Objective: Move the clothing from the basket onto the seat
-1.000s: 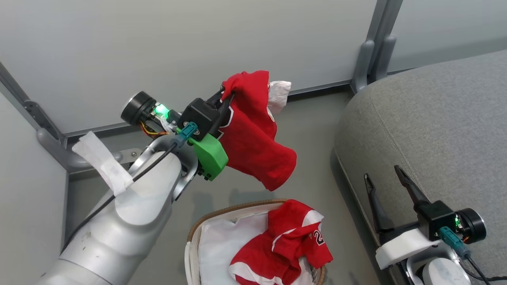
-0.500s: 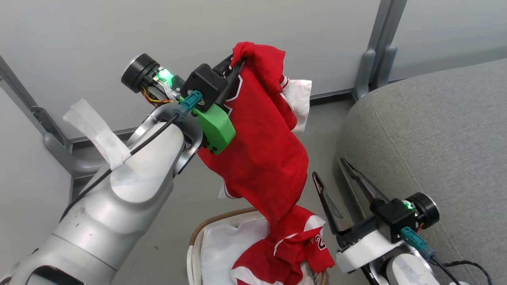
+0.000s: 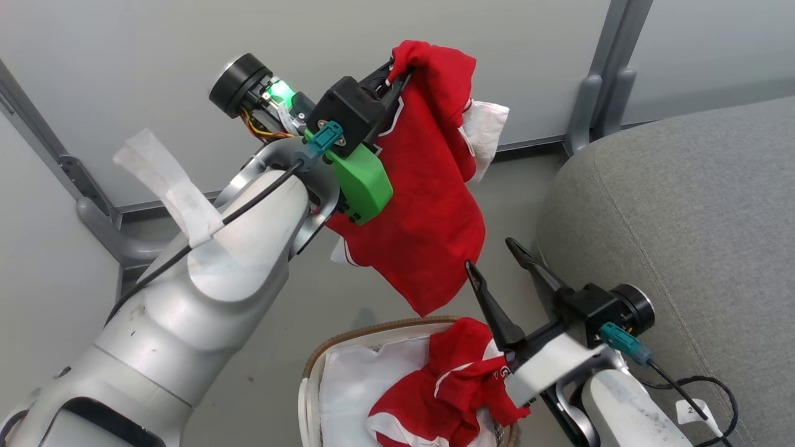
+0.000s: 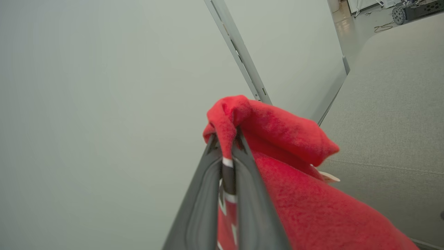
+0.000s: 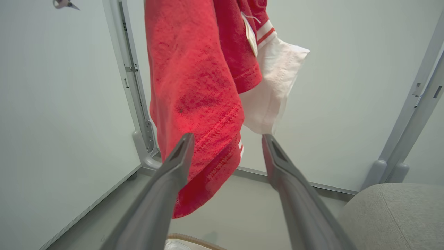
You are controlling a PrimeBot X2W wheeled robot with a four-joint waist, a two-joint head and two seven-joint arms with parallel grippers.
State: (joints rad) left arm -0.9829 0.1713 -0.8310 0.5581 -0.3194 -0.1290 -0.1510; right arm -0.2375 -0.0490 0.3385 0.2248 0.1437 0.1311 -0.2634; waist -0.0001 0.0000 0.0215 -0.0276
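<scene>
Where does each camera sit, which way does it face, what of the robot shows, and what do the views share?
Head view: on the head, facing forward and down at the basket, floor and seat; left gripper shut on the lifted jersey, right gripper open.
Left wrist view: on the left wrist, facing the wall panels along its closed fingers; seat at right.
Right wrist view: on the right wrist, facing between its spread fingers toward that jersey.
All three share the lifted jersey and the seat.

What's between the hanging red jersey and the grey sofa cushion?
In the head view, the right gripper, fingers open, stands between the red white-trimmed jersey and the grey woven sofa cushion, above bare floor.
</scene>
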